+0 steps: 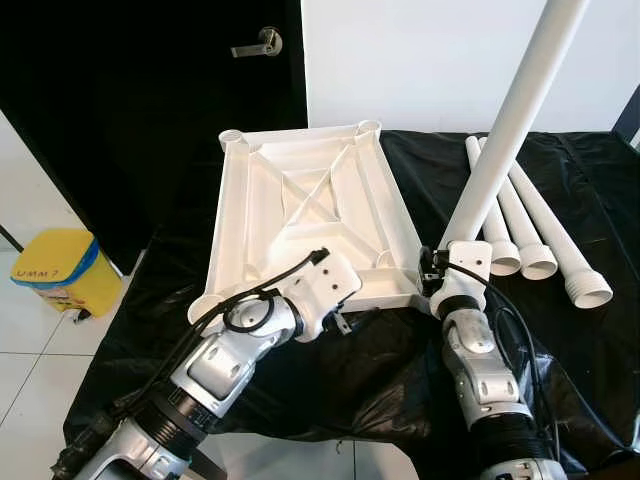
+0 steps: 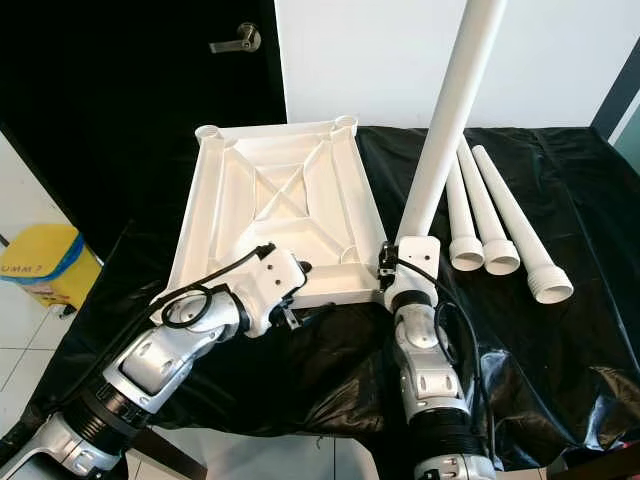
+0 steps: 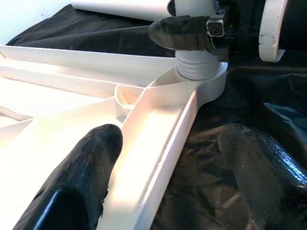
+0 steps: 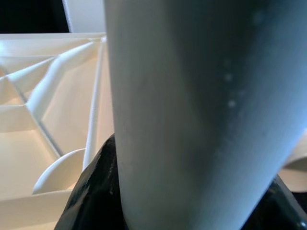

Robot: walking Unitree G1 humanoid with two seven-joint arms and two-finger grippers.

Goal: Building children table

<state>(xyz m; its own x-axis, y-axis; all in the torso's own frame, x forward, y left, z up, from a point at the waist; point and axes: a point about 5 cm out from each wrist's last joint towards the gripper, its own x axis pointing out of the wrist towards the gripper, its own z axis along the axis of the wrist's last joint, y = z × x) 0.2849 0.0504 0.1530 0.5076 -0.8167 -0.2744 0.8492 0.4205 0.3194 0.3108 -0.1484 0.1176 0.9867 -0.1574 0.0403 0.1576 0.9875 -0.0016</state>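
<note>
Head views: the white tabletop [image 1: 300, 215] lies upside down on black sheeting [image 1: 560, 330], and the right gripper [image 1: 438, 282] is clamped on a table leg [image 1: 505, 135] standing in its near-right corner socket, top cut off. Left wrist: the left gripper [image 3: 172, 165] is spread open around the near rim. Right wrist: mostly blurry leg.

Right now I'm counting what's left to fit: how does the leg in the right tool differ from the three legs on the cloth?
The held leg stands upright, its threaded end at the tabletop's near right corner socket; the three loose legs lie flat, side by side on the black cloth. The right tool grips the held one; nothing touches the loose ones. All are white tapered tubes.
</note>
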